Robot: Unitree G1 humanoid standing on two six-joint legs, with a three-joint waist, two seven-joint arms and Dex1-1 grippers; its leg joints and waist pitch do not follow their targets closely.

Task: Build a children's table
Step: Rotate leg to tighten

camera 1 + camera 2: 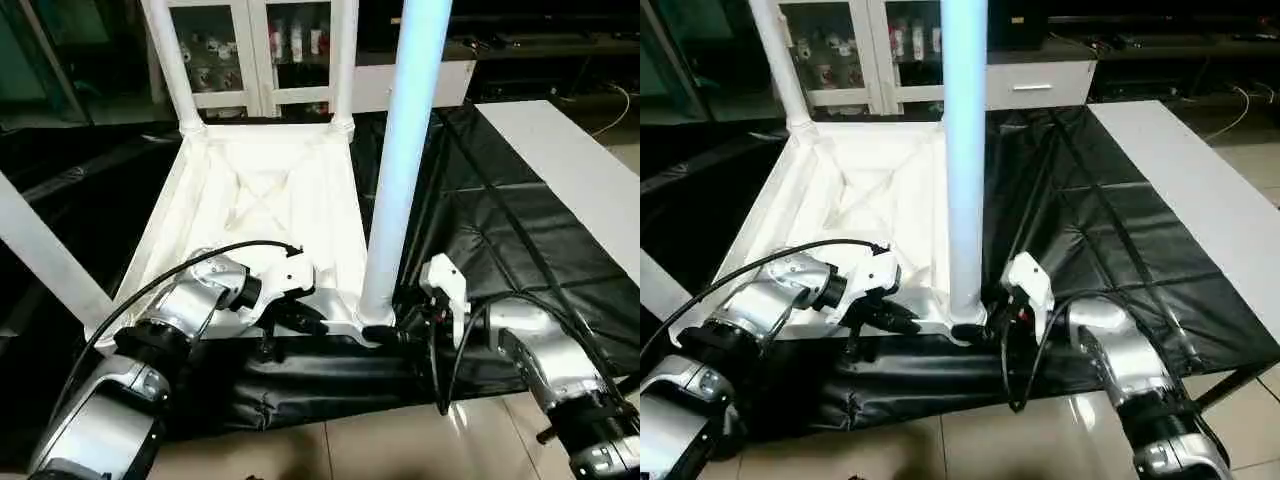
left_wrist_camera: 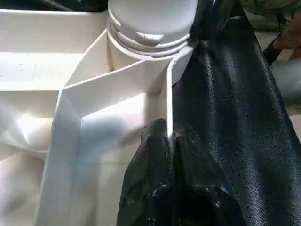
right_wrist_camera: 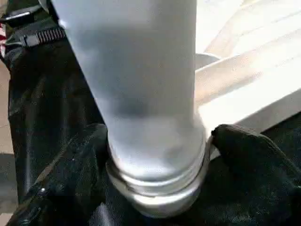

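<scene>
The white tabletop (image 1: 330,210) lies upside down on the black cover, ribbed underside up. Two white legs (image 1: 175,70) (image 1: 343,60) stand in its far corner sockets. A third leg (image 1: 400,180) stands upright in the near right socket, and another leg (image 1: 40,250) crosses the left edge. My left gripper (image 2: 167,134) is shut on the thin near rim wall, just beside that near right socket. My right gripper (image 1: 385,330) is open, with a black finger (image 3: 249,155) on each side of the third leg's ringed base.
The black cover (image 1: 480,220) spreads to the right of the tabletop. A long white panel (image 1: 570,170) lies along its far right side. A white glass-door cabinet (image 1: 260,50) stands behind. Tiled floor (image 1: 350,440) shows at the near edge.
</scene>
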